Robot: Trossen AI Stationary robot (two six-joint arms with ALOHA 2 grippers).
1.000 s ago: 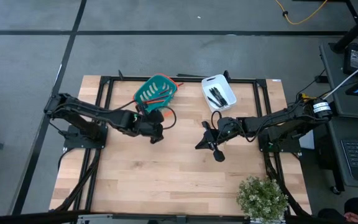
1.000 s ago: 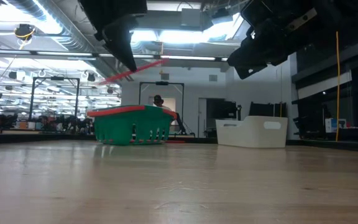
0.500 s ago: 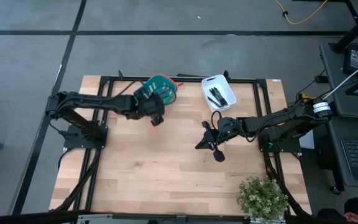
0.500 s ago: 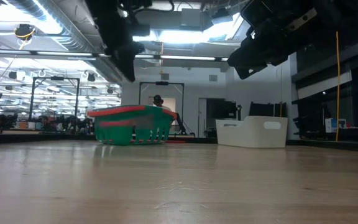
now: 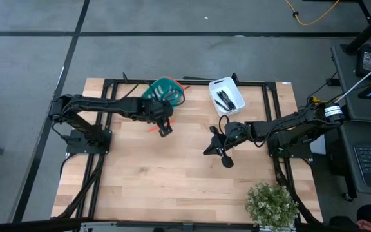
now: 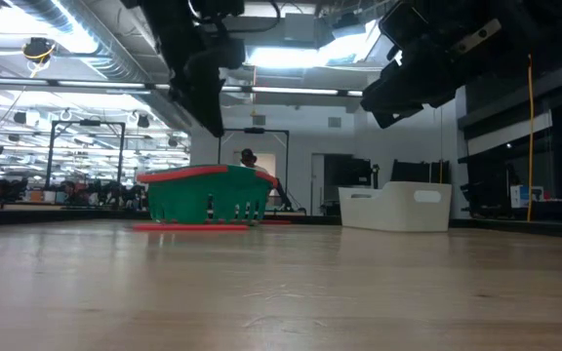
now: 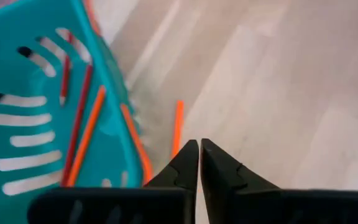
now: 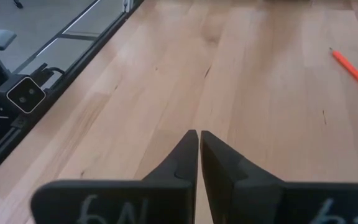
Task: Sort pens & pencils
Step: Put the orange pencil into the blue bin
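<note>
On the table, far side: you find the green basket (image 5: 163, 92) holding several pencils (image 7: 79, 118), and beside it the white bin (image 5: 227, 95) holding the pens (image 5: 225, 98).
Loose pencil: one orange pencil (image 5: 154, 127) lies flat on the wood just beside the basket, outside it; the low view shows it (image 6: 191, 227) along the basket's foot.
Left gripper: your left gripper (image 5: 165, 128) hovers by the basket, just beside that loose pencil, its fingers pressed together with nothing between them.
Right gripper: your right gripper (image 5: 219, 147) waits near the table's middle, in front of the white bin, fingers likewise together and empty.
Handling: judge the pencil light, stiff and slender, with a smooth painted shaft that probably rolls or skids on bare wood.
Where to grasp: take it near mid-length, fingers across the shaft, so that it does not tip or pivot when you lift it.
Caution: lying so close to the basket wall, it leaves you little room on that side.
Writing: you can read no brand, label or lettering on the pencils, basket or bin.
</note>
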